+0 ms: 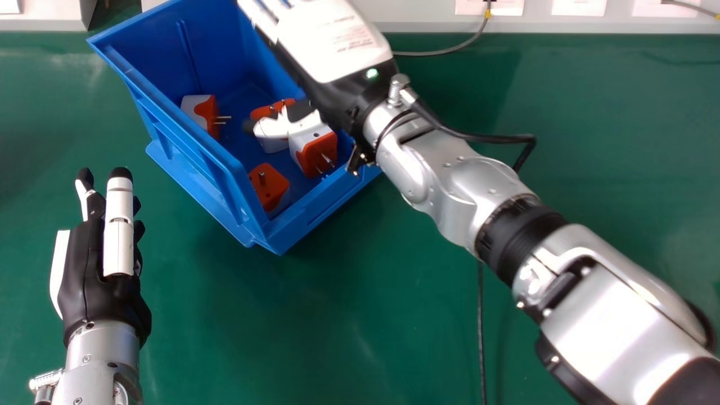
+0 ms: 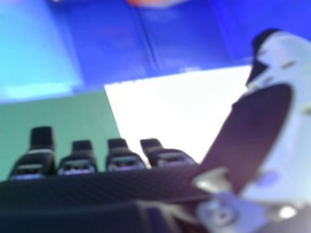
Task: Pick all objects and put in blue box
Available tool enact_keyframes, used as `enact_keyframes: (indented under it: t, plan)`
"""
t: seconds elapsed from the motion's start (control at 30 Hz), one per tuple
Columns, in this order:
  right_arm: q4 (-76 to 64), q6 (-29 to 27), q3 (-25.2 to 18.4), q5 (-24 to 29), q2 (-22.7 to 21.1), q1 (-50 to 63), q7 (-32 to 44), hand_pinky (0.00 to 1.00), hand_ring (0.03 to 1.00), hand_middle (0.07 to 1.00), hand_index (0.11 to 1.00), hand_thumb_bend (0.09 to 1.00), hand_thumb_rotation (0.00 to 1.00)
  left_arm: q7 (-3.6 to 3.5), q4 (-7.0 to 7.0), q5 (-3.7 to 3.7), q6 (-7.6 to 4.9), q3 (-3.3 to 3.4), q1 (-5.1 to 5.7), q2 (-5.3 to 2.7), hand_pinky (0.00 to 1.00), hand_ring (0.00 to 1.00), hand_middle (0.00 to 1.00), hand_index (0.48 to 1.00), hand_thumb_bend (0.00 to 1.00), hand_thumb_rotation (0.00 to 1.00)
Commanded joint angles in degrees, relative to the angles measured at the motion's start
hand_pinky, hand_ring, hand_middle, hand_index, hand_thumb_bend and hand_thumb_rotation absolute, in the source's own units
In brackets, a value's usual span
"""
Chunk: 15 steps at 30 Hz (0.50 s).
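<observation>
The head view's edge cuts off my right hand (image 1: 334, 48) at the fingertips, and the blue box (image 1: 216, 50) beside it. My thumb partly hides one plug (image 1: 274, 146); beyond my fingertips, a cropped orange patch (image 2: 158, 2) is blurred.

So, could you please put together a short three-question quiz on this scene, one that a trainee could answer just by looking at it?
1. True or false: the robot's left hand is outside the blue box.
2. Which colours do the plugs in the box show?
a) green and yellow
b) orange and white
c) purple and brown
3. Fill in the missing word: the hand above the box is the robot's ____ hand.

Key: 1 true; 2 b; 3 right.
</observation>
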Motion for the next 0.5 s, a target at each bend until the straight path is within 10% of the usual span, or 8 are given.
enact_keyframes:
  t: [0.0, 0.47]
  plan:
    - [-10.0, -0.34, -2.39, 1.24, -2.5, 4.11, -1.33, 0.89, 1.0, 1.0, 0.991, 0.368, 0.54, -0.48, -0.66, 0.02, -1.51, 0.56, -0.71, 0.62, 0.97, 0.96, 0.97, 0.967, 0.27, 0.92]
    - [-54.07, -0.18, -11.87, 0.1, -12.79, 34.92, -0.34, 0.94, 1.0, 1.0, 0.988, 0.291, 0.55, -1.98, 1.49, -0.6, -1.9, 2.18, -2.02, 1.81, 0.98, 0.97, 0.97, 0.969, 0.27, 0.92]
